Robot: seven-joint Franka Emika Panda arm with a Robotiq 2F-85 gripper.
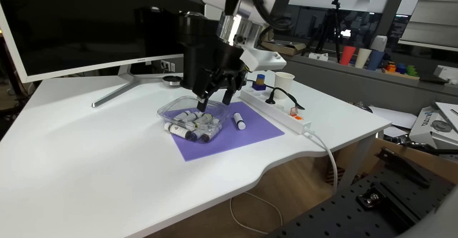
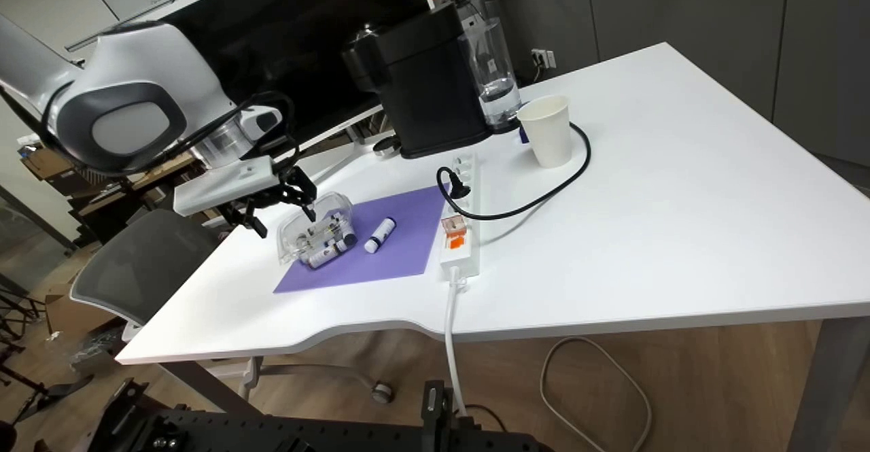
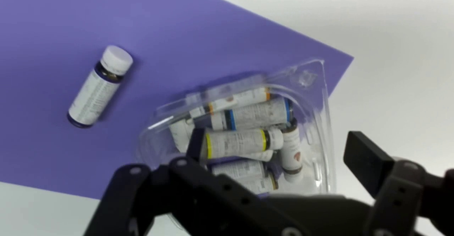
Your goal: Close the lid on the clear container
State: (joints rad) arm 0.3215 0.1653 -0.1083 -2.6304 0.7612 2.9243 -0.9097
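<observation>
Clear container below the claw, astride the edge of the purple mat. Fingers wide apart, unladen: in the wrist view, one over the bottles, the other outside. Probably calls for centring before pressing the lid, itself indistinct.

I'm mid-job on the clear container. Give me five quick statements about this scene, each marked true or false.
1. The hand is open. True.
2. One loose bottle is on the purple sheet, outside the clear container. True.
3. The clear container is empty. False: several bottles lie in it.
4. A black plug sits on the white power strip. True.
5. The loose bottle stands upright. False: it lies on its side.
</observation>
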